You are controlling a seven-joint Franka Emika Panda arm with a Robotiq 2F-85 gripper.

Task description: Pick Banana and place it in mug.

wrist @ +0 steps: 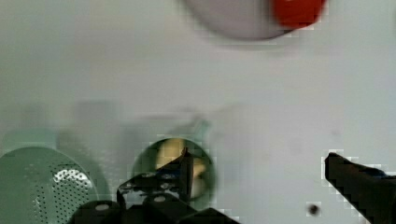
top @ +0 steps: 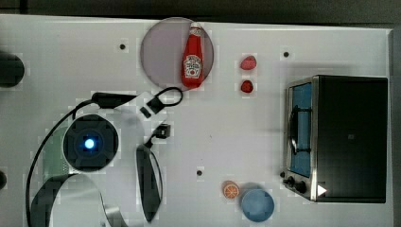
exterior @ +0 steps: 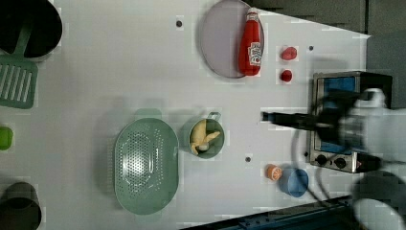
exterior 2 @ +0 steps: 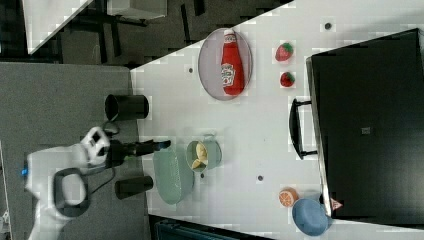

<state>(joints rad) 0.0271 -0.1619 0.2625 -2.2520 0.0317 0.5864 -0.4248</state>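
White tabletop (top: 236, 132) under everything. At the top view's right, a black oven (top: 350, 137) with a steel front, knobs and a blue-tinted door. White arm (top: 90, 144) with black joints and a trailing black cable, hanging over the top view's lower left.

In the left view, an oval green perforated colander (exterior: 146, 165), standing just beside the mug (exterior: 185, 138) on the left view's left, the two close but not seen to touch. Near the far edge, a round grey plate (top: 161, 56) with a red ketchup bottle (top: 193, 59) lying on its side across the plate's right part, cap toward the tabletop's edge. Near the oven's knobs, a blue bowl (top: 257, 205), with an orange slice (top: 231, 190) touching or nearly touching its rim on the top view's left.

Teal-green mug upright, handle pointing toward the plate. Inside it, the banana (exterior: 203, 138), pale yellow, lying curved within the rim, resting against the wall.

Between plate and oven, two red strawberries (top: 248, 62) (top: 247, 86), apart from each other.

Hand (wrist: 258, 158) with black fingers spread wide, gripping nothing, bare tabletop visible in the gap. Raised above the tabletop, clear of the mug, with one finger crossing the mug's opening in the wrist view.
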